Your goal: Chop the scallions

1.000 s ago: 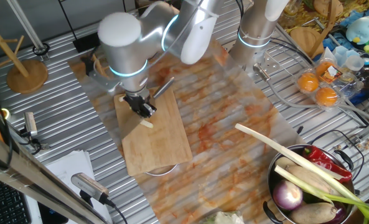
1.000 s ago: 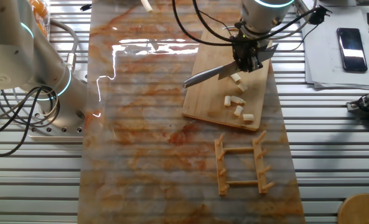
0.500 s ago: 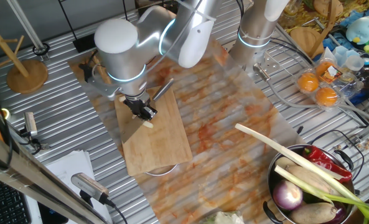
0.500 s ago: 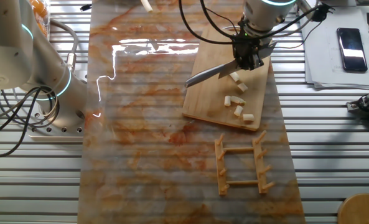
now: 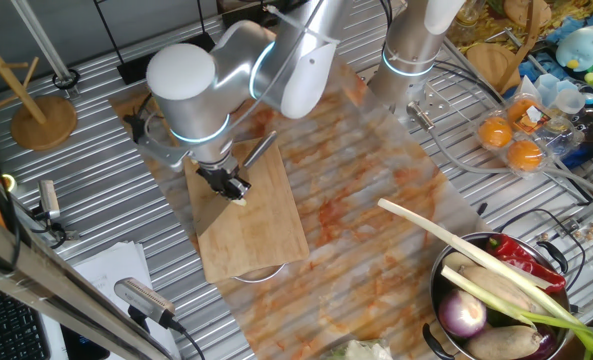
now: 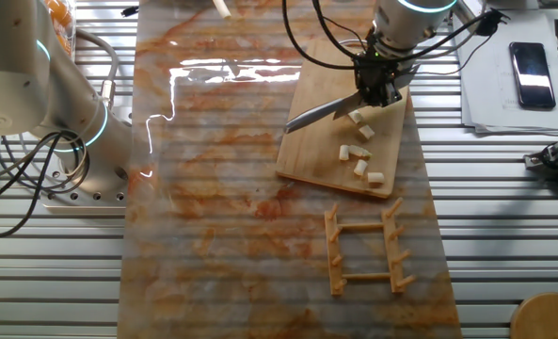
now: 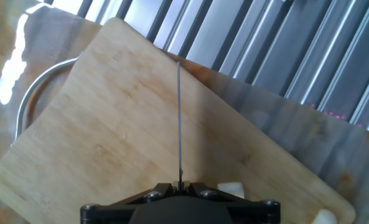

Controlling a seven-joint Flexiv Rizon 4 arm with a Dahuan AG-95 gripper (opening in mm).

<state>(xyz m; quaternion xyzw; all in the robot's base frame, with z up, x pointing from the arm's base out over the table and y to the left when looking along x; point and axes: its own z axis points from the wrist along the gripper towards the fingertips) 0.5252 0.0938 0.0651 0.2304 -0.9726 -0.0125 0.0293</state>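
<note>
Several short cream scallion chunks [image 6: 360,168] lie on the wooden cutting board [image 6: 321,151], spread along its right side. My gripper [image 6: 375,88] is shut on a knife [image 6: 321,110] whose blade slants down to the left just above the nearest chunk [image 6: 357,117]. In one fixed view the gripper [image 5: 226,183] hangs over the board [image 5: 261,235] with one chunk [image 5: 241,199] at its tip. The hand view shows the blade [image 7: 178,118] edge-on over the board [image 7: 109,143], with a chunk [image 7: 231,188] right of the gripper [image 7: 179,185].
A wooden rack [image 6: 363,250] lies just below the board. A metal bowl [image 5: 446,290] with a purple onion [image 5: 463,315], a red chilli and a long green-leaved stalk [image 5: 446,238] stands at the front right. A second arm's base [image 6: 81,127] is at the left. A phone [image 6: 530,61] lies at the right.
The gripper and knife have shifted slightly along the board, to the right in the other fixed view. The chunks have not moved.
</note>
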